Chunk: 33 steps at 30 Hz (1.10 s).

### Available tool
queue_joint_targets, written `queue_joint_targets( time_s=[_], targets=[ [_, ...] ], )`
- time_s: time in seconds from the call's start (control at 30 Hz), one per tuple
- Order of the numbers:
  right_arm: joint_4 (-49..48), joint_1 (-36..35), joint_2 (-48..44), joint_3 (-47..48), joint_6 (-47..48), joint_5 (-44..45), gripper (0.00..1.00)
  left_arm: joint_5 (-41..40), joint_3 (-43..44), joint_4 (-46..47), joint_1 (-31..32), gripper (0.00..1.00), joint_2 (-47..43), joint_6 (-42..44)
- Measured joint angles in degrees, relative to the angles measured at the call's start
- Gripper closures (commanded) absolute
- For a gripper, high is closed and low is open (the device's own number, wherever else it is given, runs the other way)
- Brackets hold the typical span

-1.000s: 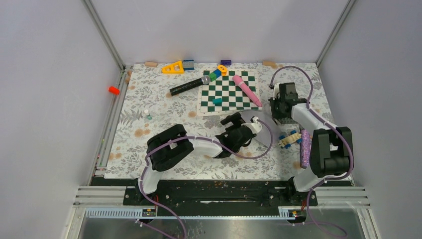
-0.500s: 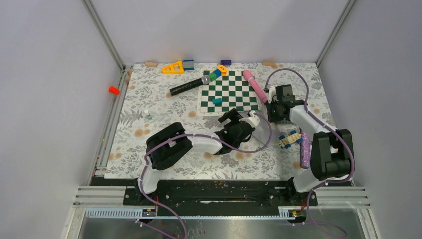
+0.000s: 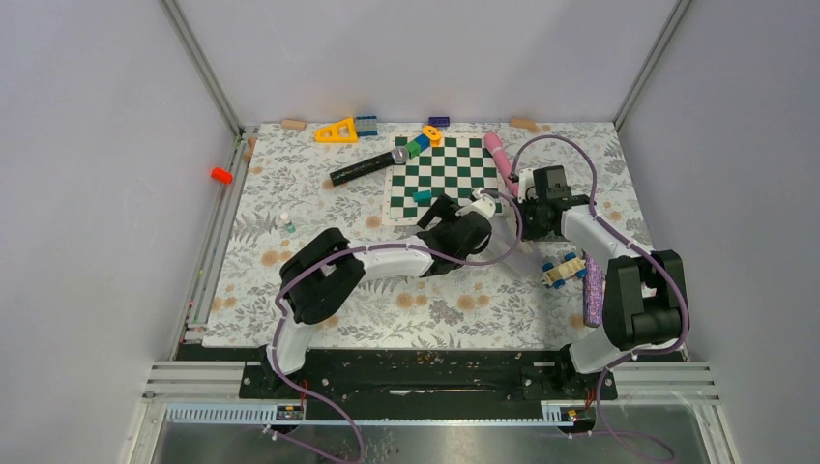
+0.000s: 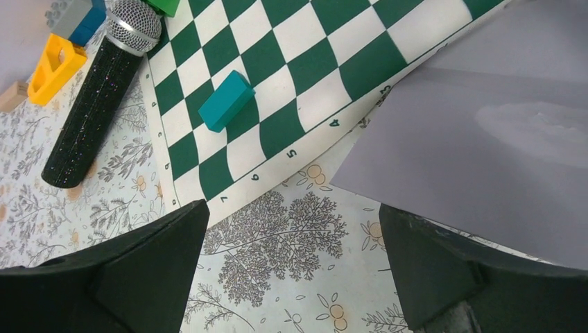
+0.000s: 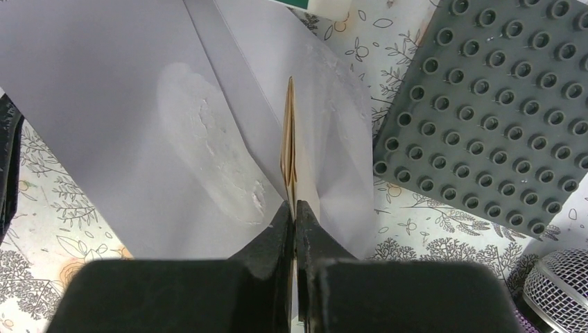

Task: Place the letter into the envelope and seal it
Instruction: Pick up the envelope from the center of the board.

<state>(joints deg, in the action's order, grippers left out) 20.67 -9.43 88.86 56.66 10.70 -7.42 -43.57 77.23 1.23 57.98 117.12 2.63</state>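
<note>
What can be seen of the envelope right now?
The envelope is plain light grey paper, lying flat on the flowered tablecloth, one edge overlapping the chessboard. Diagonal creases cross it, with glossy, wrinkled patches beside them. A grey studded plate lies close beside it. The shut right end effector holds a tan folded letter edge-on over it; whether that has entered cannot be told.

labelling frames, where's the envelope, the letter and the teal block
envelope [image 5: 97, 83], right wrist view, on its flat grey face
letter [image 5: 288, 139], right wrist view, on its tan folded edge
teal block [image 4: 227, 101], left wrist view, on its top face
</note>
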Motion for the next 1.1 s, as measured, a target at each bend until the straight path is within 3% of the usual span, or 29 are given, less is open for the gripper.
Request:
queue_joint_targets(
  time_s=[0.4, 0.7, 1.1],
  targets=[
    [0.9, -0.6, 0.0, 0.0, 0.0, -3.0, 1.00, 9.4, 10.5, -17.9, -2.0, 0.01, 0.6, -12.4],
    [0.9, -0.7, -0.4, 0.0, 0.0, -4.2, 1.00, 19.7, 15.9, -27.8, -3.1, 0.03, 6.8, -19.1],
    [0.9, -0.7, -0.9, -0.1, 0.1, -4.3, 1.00, 45.7, 8.4, -20.6, -9.1, 0.03, 2.6, -27.3]
  ],
)
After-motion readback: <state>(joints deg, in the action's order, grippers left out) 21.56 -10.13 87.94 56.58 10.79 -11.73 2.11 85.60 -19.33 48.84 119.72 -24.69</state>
